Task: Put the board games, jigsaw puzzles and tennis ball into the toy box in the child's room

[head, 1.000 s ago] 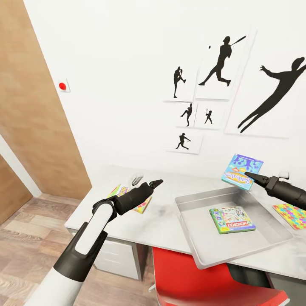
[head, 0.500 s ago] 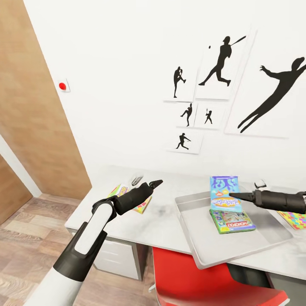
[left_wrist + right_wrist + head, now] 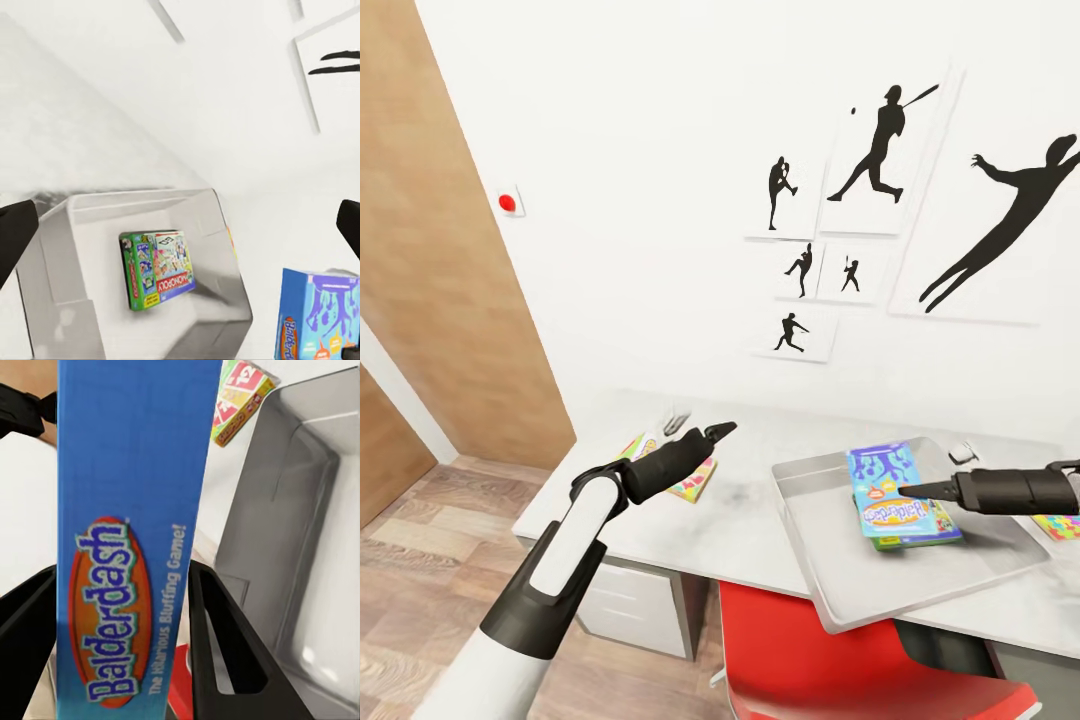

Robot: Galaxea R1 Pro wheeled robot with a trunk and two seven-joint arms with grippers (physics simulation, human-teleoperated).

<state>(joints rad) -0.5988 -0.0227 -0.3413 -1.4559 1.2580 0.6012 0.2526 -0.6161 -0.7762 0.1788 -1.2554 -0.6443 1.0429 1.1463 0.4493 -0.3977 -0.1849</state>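
The light-blue board game (image 3: 887, 486) was clamped by the right gripper (image 3: 908, 491) above the toy box (image 3: 830, 560), long axis running toward the wall; the left gripper (image 3: 722, 431) was held spread open.

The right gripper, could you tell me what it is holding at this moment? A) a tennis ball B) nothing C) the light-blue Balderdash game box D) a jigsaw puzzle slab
C: in the right wrist view the fingers clamp the blue Balderdash box, and the head view shows the right gripper holding it over the toy box, above the Monopoly game.

Red chair (image 3: 840, 660) below, red wall button (image 3: 508, 201), black silhouette pictures (image 3: 880, 150).
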